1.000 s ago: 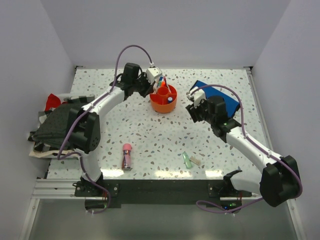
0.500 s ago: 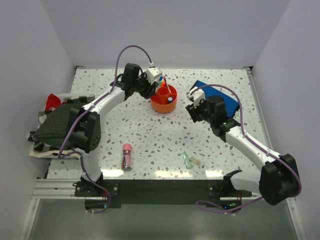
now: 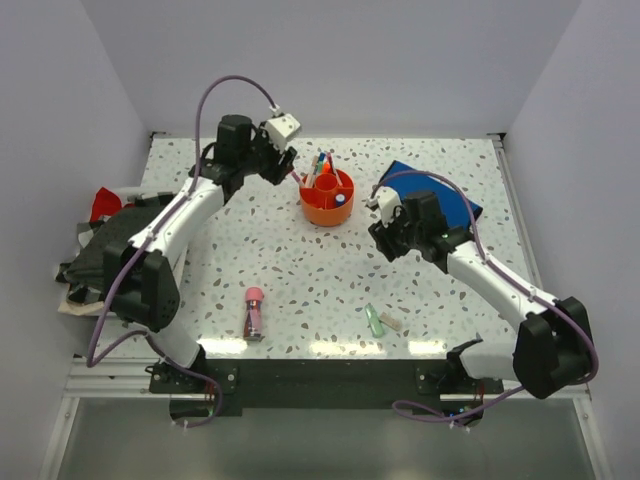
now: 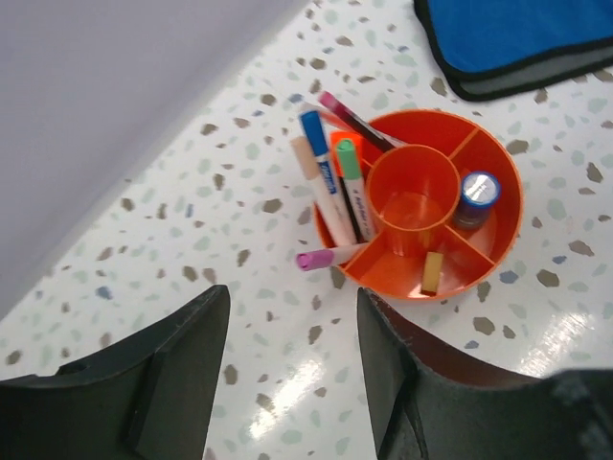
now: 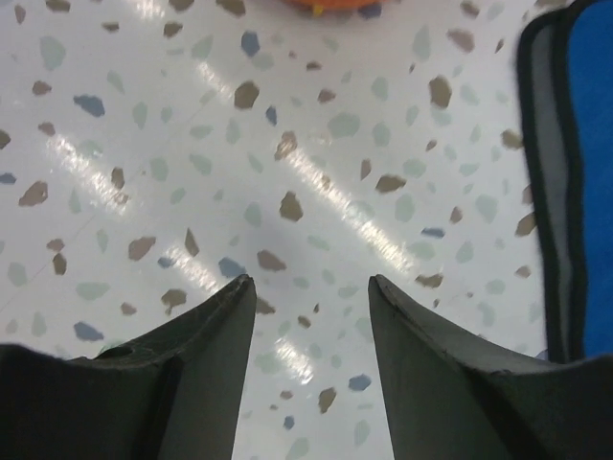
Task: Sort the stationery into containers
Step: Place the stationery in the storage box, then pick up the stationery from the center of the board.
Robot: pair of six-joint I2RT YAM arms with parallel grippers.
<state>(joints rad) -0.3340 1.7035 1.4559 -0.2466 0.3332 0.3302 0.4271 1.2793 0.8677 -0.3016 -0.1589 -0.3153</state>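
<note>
The orange caddy (image 3: 327, 197) stands at the back middle of the table. Its ring compartments hold a blue-capped marker (image 4: 321, 187), a green-capped marker (image 4: 352, 187), a pink-capped pen (image 4: 330, 256) that pokes over the rim, a beige eraser (image 4: 432, 272) and a blue-capped tube (image 4: 476, 195). My left gripper (image 3: 288, 170) hangs open up and to the left of the caddy (image 4: 421, 216), with nothing between its fingers (image 4: 182, 374). The right gripper (image 3: 381, 238) is open over bare table (image 5: 311, 283). Near the front lie a pink-capped glue tube (image 3: 254, 312), a green marker (image 3: 373, 320) and a beige eraser (image 3: 392, 323).
A blue pouch (image 3: 440, 195) lies behind the right gripper and shows at the right edge of its wrist view (image 5: 575, 172). A heap of dark cloth (image 3: 110, 245) sits off the table's left edge. White walls close in the back and both sides.
My left gripper has opened and drawn back up and to the left, away from the caddy's rim. The right gripper has shifted slightly nearer and down.
</note>
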